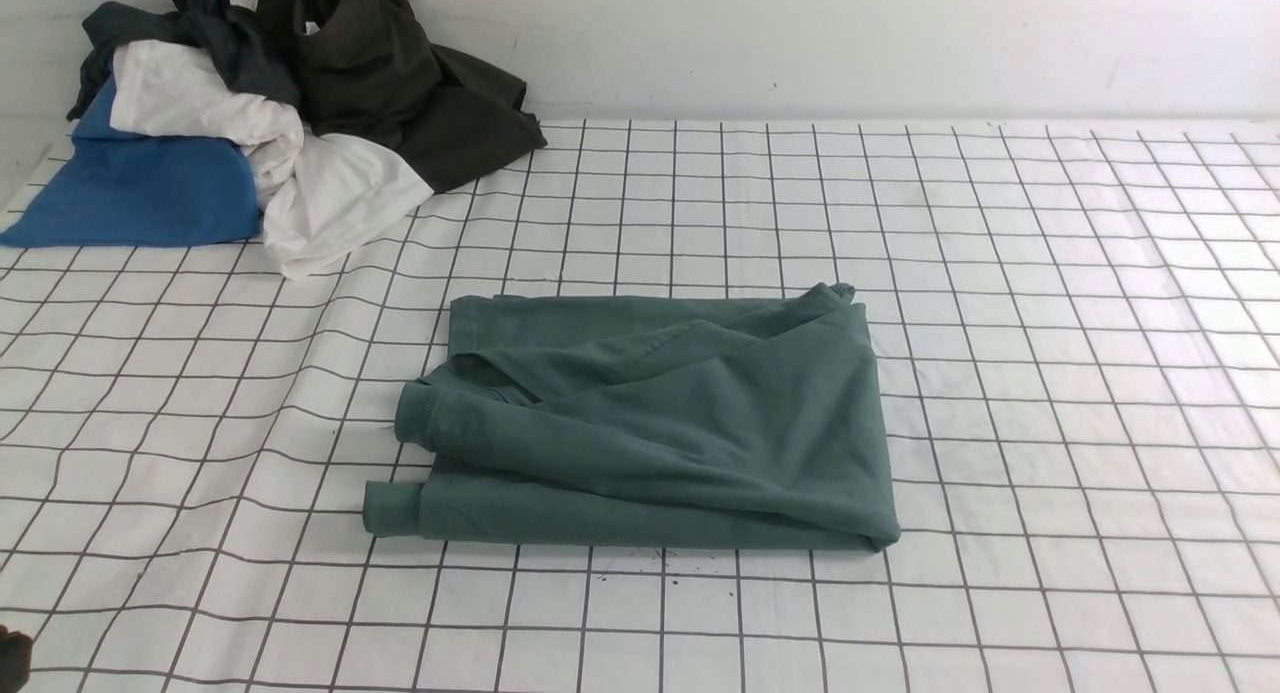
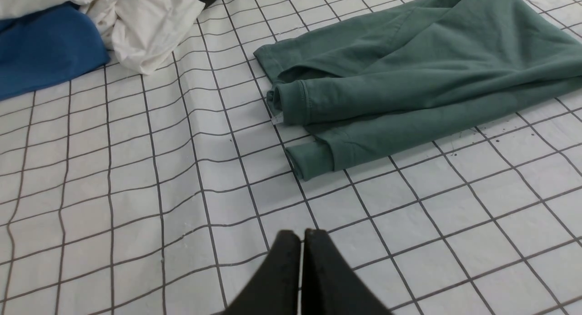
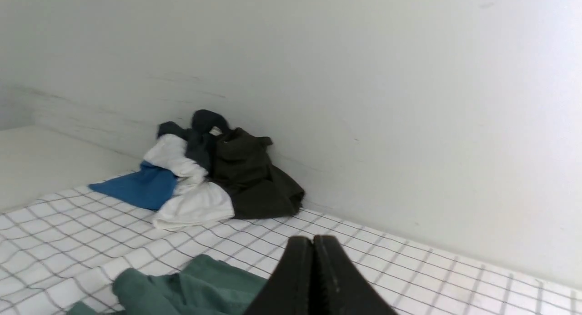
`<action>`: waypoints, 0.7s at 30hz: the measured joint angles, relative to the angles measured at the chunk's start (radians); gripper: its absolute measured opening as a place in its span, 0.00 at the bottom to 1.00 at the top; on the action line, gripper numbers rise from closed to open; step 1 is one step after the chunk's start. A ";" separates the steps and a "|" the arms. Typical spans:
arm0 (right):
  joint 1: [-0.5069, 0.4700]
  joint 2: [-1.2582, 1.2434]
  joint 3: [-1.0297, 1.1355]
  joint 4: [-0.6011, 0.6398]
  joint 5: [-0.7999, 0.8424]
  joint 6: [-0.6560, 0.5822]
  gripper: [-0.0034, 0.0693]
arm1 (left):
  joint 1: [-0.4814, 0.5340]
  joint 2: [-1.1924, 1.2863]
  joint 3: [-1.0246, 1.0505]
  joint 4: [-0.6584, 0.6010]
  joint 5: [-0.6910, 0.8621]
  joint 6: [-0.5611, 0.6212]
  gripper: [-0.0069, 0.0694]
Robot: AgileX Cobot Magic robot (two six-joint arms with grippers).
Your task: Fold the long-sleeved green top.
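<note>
Teal-green cloth marks the green long-sleeved top (image 1: 660, 423), which lies folded into a rough rectangle near the middle of the table, a little toward the near side; its layers are stacked, with a diagonal fold running across the upper layer and a small bunched corner poking up at the far right; two ribbed cuffs stick out at its left edge, one above the other, the nearer one reaching farthest left; no logo print shows on the exposed surfaces; the top rests flat on the grid cloth (image 1: 1050, 373), a white covering ruled with dark lines that wrinkles somewhat to the left of the garment; a few dark specks lie on the cloth just at the top's near edge.

Neither arm touches the garment; the left gripper (image 2: 301, 235) hangs over bare cloth on the near-left side, apart from the cuffs, its two black fingers pressed together with nothing between them; the right gripper (image 3: 313, 242) is held high above the table, its fingers likewise pressed together and gripping nothing.

Well apart from the top, at the far left corner against the white wall (image 1: 900, 33), sits a heap of clothes; the blue garment (image 1: 140, 193) lies at the left, the white garment (image 1: 330, 198) in the middle, and the dark olive garment (image 1: 420, 93) toward the right.
</note>
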 joint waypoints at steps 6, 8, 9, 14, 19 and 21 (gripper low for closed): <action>-0.327 -0.173 0.293 0.000 -0.092 0.020 0.03 | 0.000 0.000 0.000 0.000 0.000 0.000 0.08; -0.402 -0.211 0.364 0.000 -0.092 0.052 0.03 | 0.000 0.000 0.000 0.000 0.000 0.000 0.08; -0.435 -0.222 0.405 -0.005 -0.089 0.085 0.03 | 0.000 0.000 0.001 0.000 0.000 0.000 0.08; -0.501 -0.231 0.478 -0.019 -0.048 0.178 0.03 | 0.000 0.000 0.001 0.000 0.000 0.000 0.08; -0.495 -0.231 0.478 -0.043 0.005 0.182 0.03 | 0.000 0.000 0.001 0.000 0.000 0.000 0.08; -0.490 -0.231 0.476 -0.047 0.028 0.183 0.03 | 0.000 0.000 0.001 0.000 0.000 0.000 0.08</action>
